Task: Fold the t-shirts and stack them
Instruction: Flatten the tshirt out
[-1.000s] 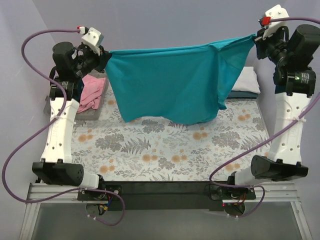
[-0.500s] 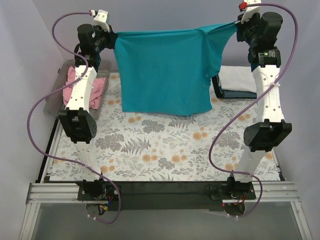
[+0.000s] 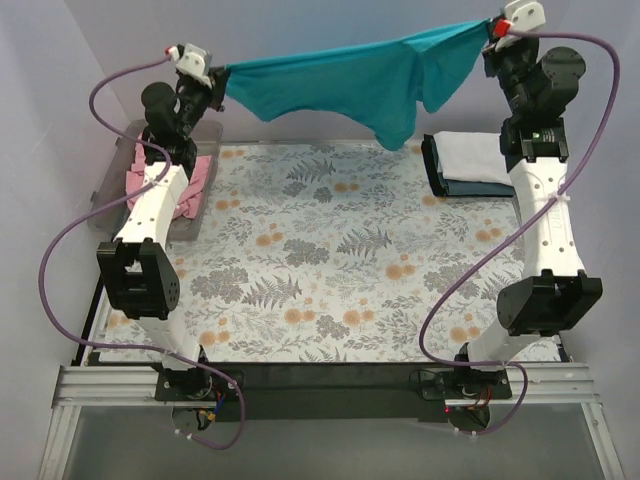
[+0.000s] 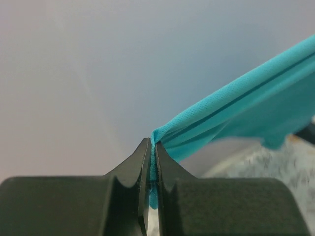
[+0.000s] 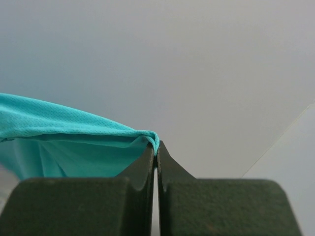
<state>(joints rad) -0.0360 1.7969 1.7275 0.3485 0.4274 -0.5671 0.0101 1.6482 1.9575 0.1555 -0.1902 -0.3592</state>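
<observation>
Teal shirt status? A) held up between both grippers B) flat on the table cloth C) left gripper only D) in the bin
A: the left gripper and right gripper are each shut on an edge of the teal shirt, which hangs stretched between them.

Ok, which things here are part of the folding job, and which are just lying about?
Part of the job:
- teal t-shirt, pinched between left hand and right hand, off the table
- pink t-shirt
- white t-shirt, folded on the dark grey-blue t-shirt

Just lying about:
- floral table cloth
- clear plastic bin, holding the pink one
</observation>
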